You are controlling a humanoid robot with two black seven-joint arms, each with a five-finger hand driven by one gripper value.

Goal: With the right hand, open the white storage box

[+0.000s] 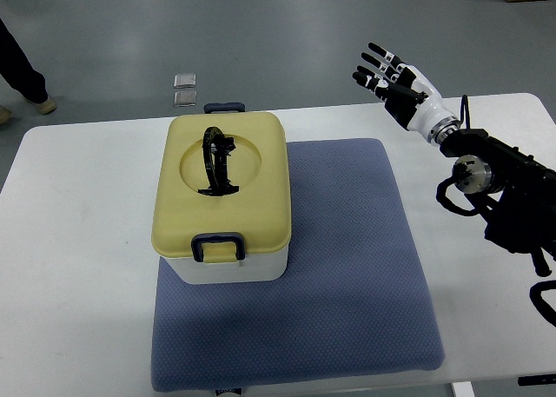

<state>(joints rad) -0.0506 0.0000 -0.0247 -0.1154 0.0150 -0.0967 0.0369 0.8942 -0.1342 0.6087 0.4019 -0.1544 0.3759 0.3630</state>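
Item: white storage box (228,265), pale yellow lid (228,184), rigid moulded plastic by the look of it. Stands on a blue padded mat (347,267) on the white table (78,267), well to the left of the right hand (391,77) and nearer the robot than it.

Fittings: black folding carry handle (217,161) lying in a round recess on the lid; dark blue latch (217,245) at the near edge, a second latch (224,107) at the far edge.

Right hand: raised over the table's far edge, fingers spread, holding nothing, well apart from the box.

Handling, as judged: lid stiff and probably light, surface smooth and likely slippery; the mat should keep the body from sliding. Best purchase is the latch tabs first, then the lid rim or carry handle.

Also noted: a person's leg and shoe (26,76) beyond the table; two small packets (185,88) on the floor.
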